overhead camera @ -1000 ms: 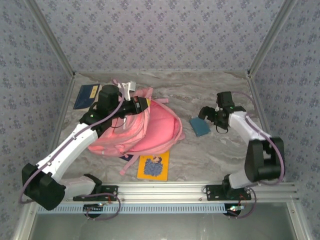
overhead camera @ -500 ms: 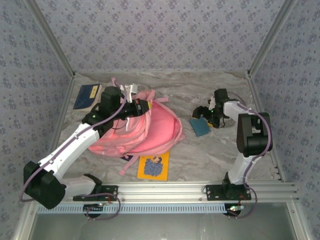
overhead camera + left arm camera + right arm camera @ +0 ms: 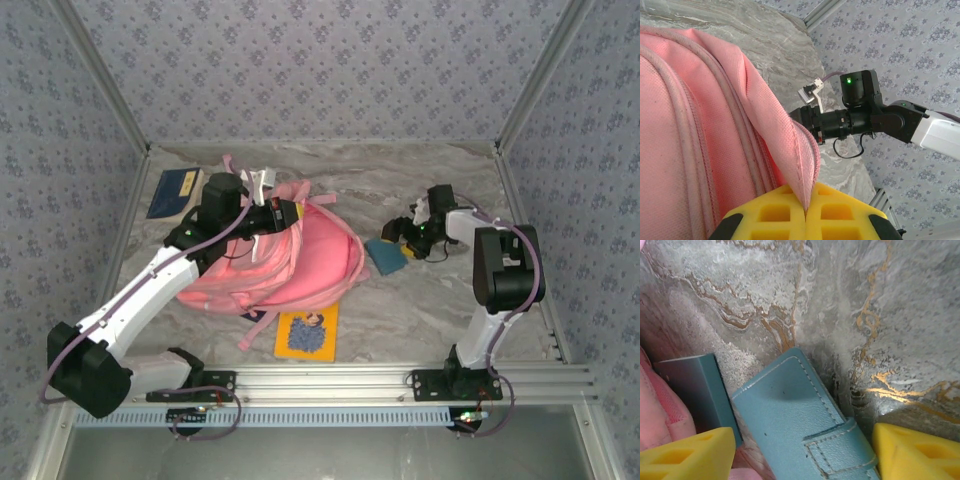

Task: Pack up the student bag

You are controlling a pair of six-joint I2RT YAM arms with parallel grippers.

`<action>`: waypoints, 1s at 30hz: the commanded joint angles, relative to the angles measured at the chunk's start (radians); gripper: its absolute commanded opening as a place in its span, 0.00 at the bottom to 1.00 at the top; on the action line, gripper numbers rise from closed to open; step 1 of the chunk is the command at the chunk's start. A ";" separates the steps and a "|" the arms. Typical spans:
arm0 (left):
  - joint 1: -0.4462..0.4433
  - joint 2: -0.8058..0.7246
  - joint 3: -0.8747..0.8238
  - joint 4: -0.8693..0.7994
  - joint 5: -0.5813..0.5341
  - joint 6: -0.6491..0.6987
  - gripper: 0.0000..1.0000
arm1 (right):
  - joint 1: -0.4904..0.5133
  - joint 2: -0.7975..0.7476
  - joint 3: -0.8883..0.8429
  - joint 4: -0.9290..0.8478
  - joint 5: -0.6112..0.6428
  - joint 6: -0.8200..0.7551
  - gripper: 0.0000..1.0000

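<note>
The student bag (image 3: 310, 262) lies flat at the left-centre of the marble table, pink and soft. My left gripper (image 3: 288, 213) is shut on the bag's zipper edge (image 3: 801, 150) and holds the fabric lifted between its yellow fingers (image 3: 765, 212). My right gripper (image 3: 398, 233) is low over the table just right of the bag. Its yellow fingers (image 3: 690, 452) stand open on either side of a teal wallet (image 3: 800, 415) lying flat between them. The wallet (image 3: 384, 256) lies close to the bag's right edge. A darker teal slab (image 3: 692, 385) lies beside it.
A yellow picture book (image 3: 307, 332) lies on the table in front of the bag. A dark blue book (image 3: 174, 192) lies at the back left by the wall. Patterned walls close in the table on three sides, with bare marble (image 3: 440, 300) to the right.
My right gripper has moved left and down onto the wallet, its jaws have narrowed, and the wallet has slid left toward the bag. The left gripper keeps its hold.
</note>
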 commanded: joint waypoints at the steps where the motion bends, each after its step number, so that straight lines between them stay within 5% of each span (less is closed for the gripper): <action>1: -0.002 0.011 0.006 0.033 0.003 0.017 0.00 | 0.023 -0.010 -0.045 0.028 -0.082 0.042 0.69; 19: -0.003 0.022 0.013 0.019 -0.004 0.030 0.00 | 0.090 -0.153 -0.173 0.115 -0.096 0.120 0.40; 30: -0.003 0.024 0.014 0.013 -0.006 0.032 0.00 | 0.139 -0.166 -0.170 0.129 -0.112 0.140 0.32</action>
